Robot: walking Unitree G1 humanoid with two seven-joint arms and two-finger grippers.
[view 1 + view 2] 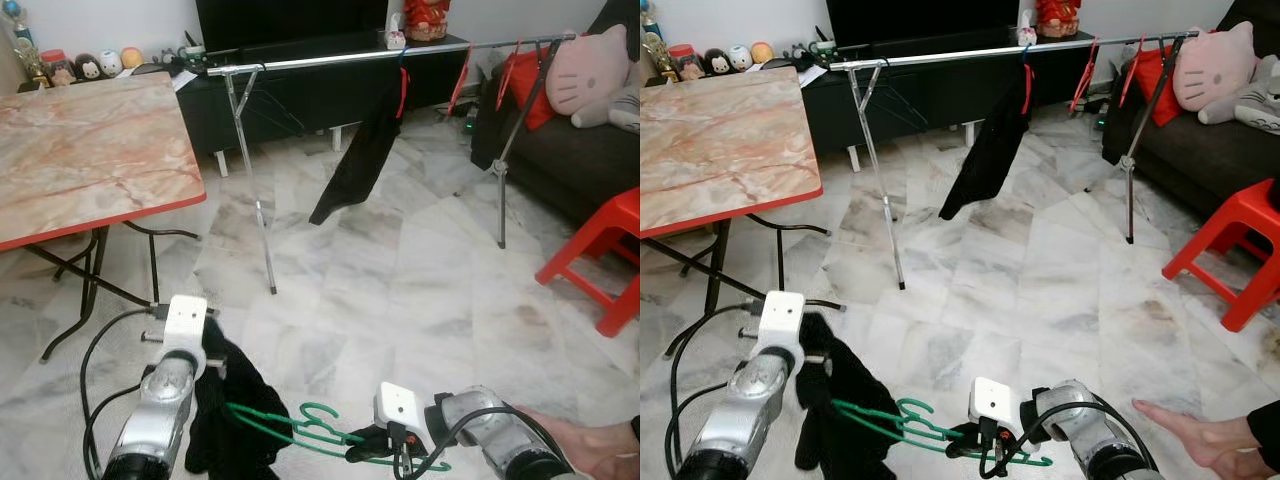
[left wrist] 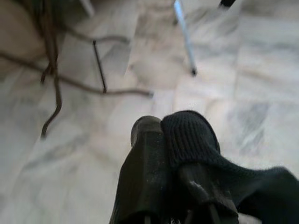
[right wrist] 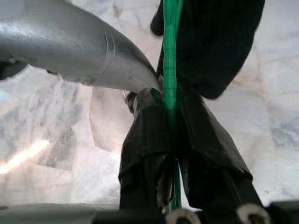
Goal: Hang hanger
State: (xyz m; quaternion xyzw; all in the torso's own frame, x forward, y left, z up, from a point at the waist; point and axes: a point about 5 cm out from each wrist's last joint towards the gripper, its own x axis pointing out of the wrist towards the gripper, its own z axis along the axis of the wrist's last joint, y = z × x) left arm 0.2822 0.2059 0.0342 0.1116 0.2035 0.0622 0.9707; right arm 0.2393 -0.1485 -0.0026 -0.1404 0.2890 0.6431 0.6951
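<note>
Hanger [image 1: 300, 425] — clamped in right hand [image 1: 362, 447]

The green hanger [image 1: 300, 425] is partly covered by the black garment [image 1: 225, 410]. At 5 o'clock, the frame edge cuts off a person's foot [image 1: 1200, 440]. The left wrist view background is blurred.

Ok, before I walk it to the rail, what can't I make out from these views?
- Green hanger: its left end is buried in the black garment, eye views.
- Left pincer: the garment wraps its fingers, left wrist view.
- Right pincer: shut on the hanger, but the hook is out of frame, right wrist view.
- Rail: free hanging space too small to judge.
</note>
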